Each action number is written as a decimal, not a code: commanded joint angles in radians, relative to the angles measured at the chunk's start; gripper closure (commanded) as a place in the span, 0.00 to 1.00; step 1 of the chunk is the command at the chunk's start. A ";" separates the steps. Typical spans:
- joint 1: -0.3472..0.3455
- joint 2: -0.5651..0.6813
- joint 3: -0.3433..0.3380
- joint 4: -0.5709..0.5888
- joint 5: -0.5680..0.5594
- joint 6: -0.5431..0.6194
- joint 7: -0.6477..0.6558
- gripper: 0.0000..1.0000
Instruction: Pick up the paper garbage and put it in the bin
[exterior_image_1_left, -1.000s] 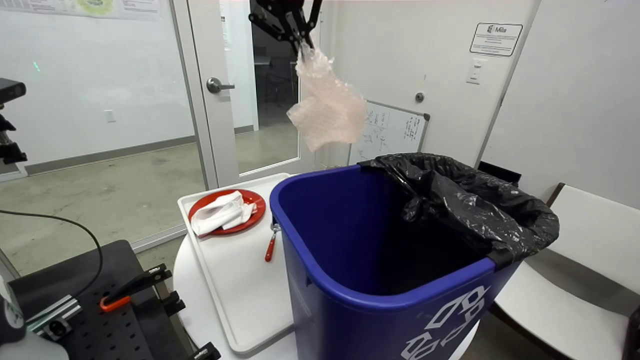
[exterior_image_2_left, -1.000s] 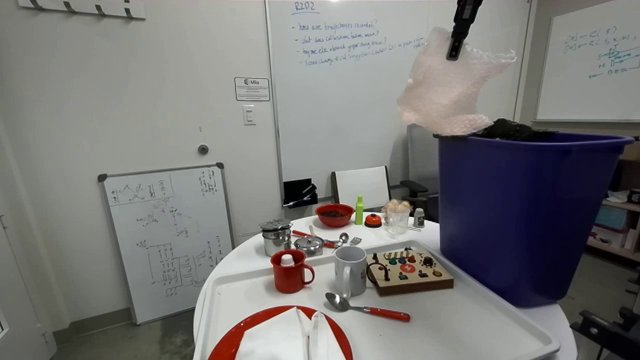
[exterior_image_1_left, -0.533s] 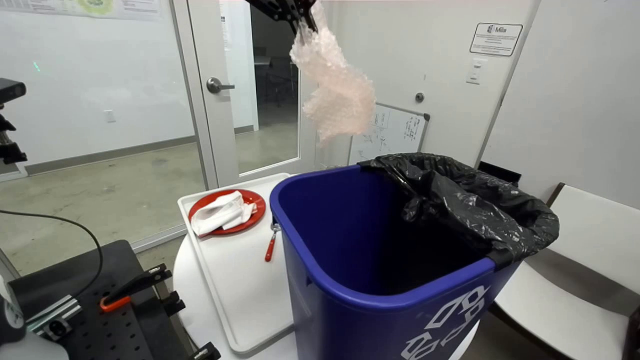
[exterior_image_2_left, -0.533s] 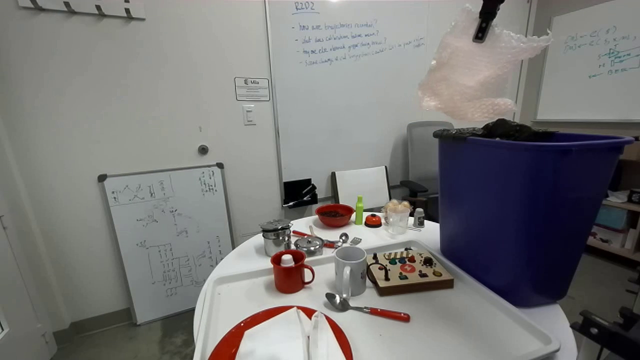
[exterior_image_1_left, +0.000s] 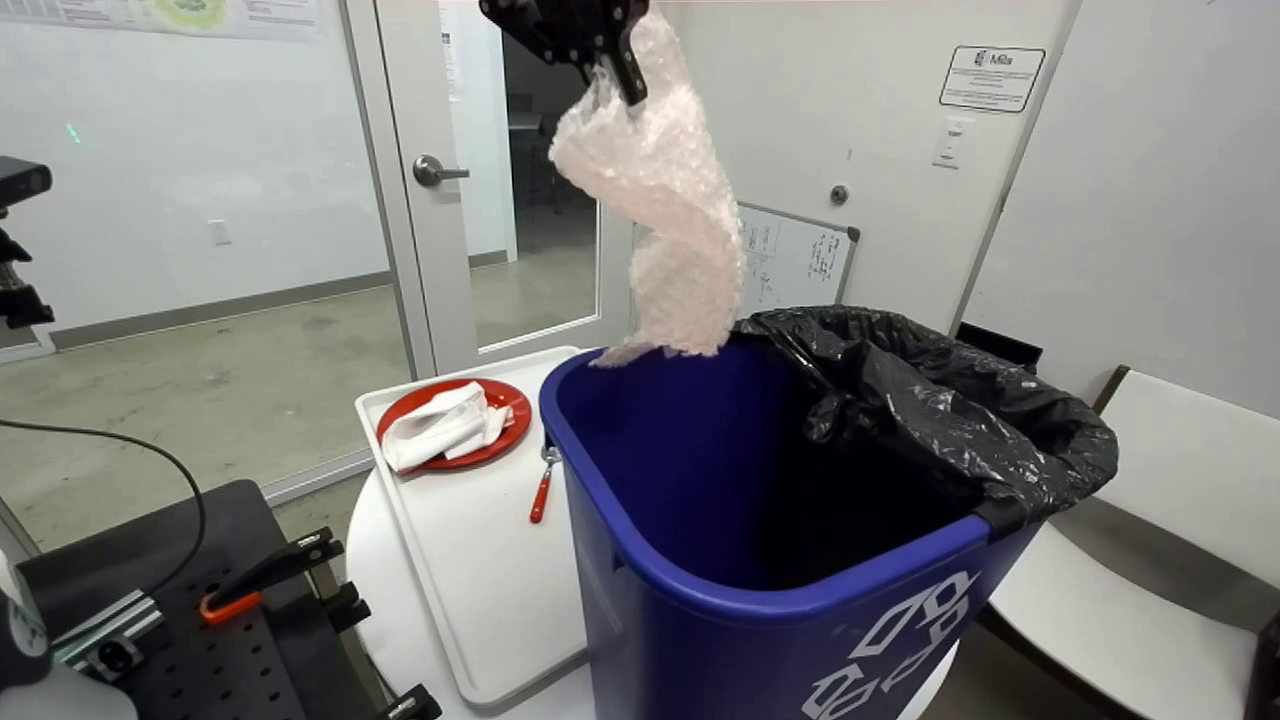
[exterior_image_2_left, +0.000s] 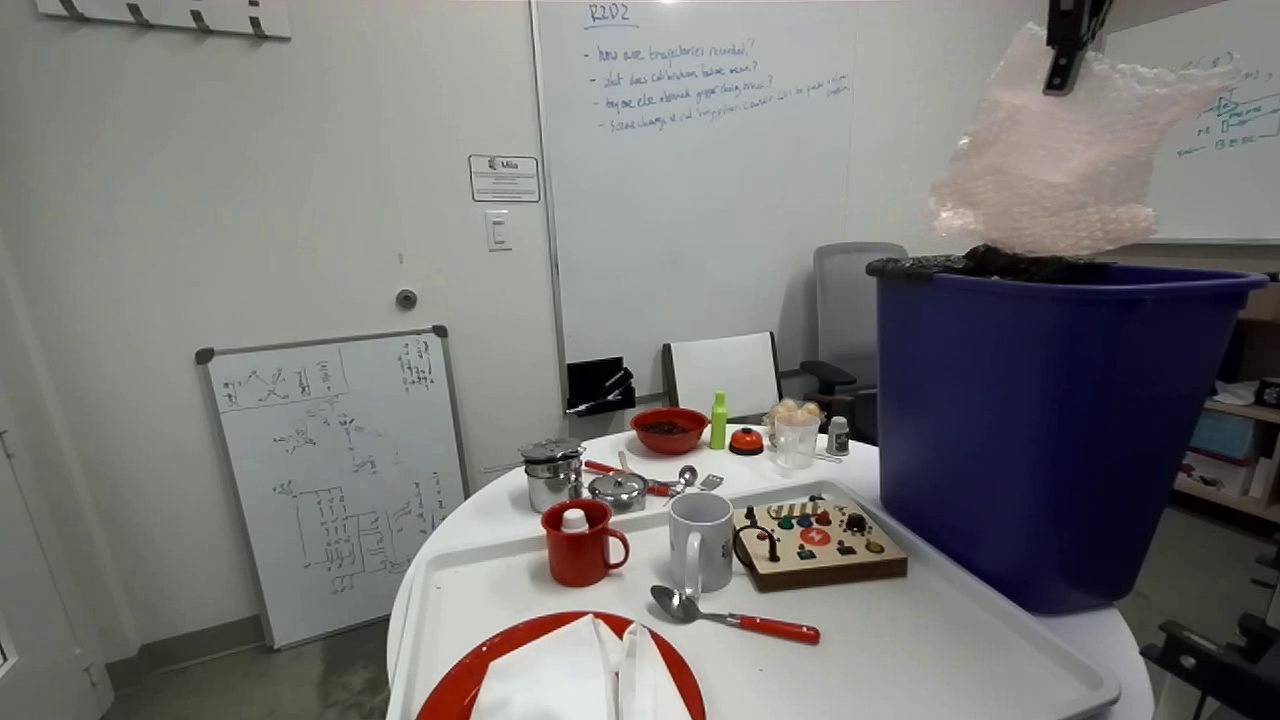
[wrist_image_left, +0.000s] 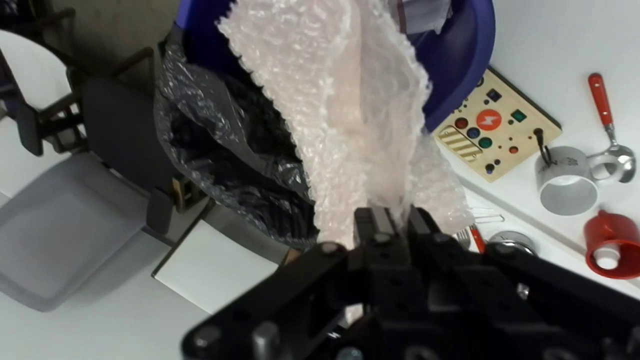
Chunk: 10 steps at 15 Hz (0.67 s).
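Note:
A sheet of pale pink, translucent bubble wrap (exterior_image_1_left: 680, 200) hangs from my gripper (exterior_image_1_left: 618, 92); it also shows in an exterior view (exterior_image_2_left: 1060, 160) and fills the middle of the wrist view (wrist_image_left: 345, 110). The gripper's fingertips (wrist_image_left: 395, 215) are closed on a bunched part of it. The blue bin (exterior_image_1_left: 660, 570) with a black liner bag (exterior_image_1_left: 950, 420) over one side stands below. In an exterior view the wrap's lower edge is just above the bin (exterior_image_2_left: 1040, 430). In the wrist view the wrap overlaps the bin's opening (wrist_image_left: 480, 55). Something white shows inside the bin.
A white tray (exterior_image_2_left: 900, 660) holds a red plate (exterior_image_2_left: 480, 660) with a white napkin (exterior_image_2_left: 550, 680), a spoon (exterior_image_2_left: 740, 620), a grey mug (exterior_image_2_left: 702, 545), a red mug (exterior_image_2_left: 575, 550) and a button board (exterior_image_2_left: 820, 545). Pots and a red bowl (exterior_image_2_left: 668, 432) stand behind.
The gripper has carried the wrap across to above the bin, rightward in an exterior view, rising at first and then lowering a little. The wrap has swung and twisted. The bin has not moved.

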 joint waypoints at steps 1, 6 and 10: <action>-0.048 -0.035 0.047 -0.013 -0.063 -0.086 0.122 0.92; -0.062 0.036 0.091 -0.005 -0.128 -0.175 0.243 0.92; -0.058 0.145 0.111 -0.022 -0.194 -0.130 0.331 0.92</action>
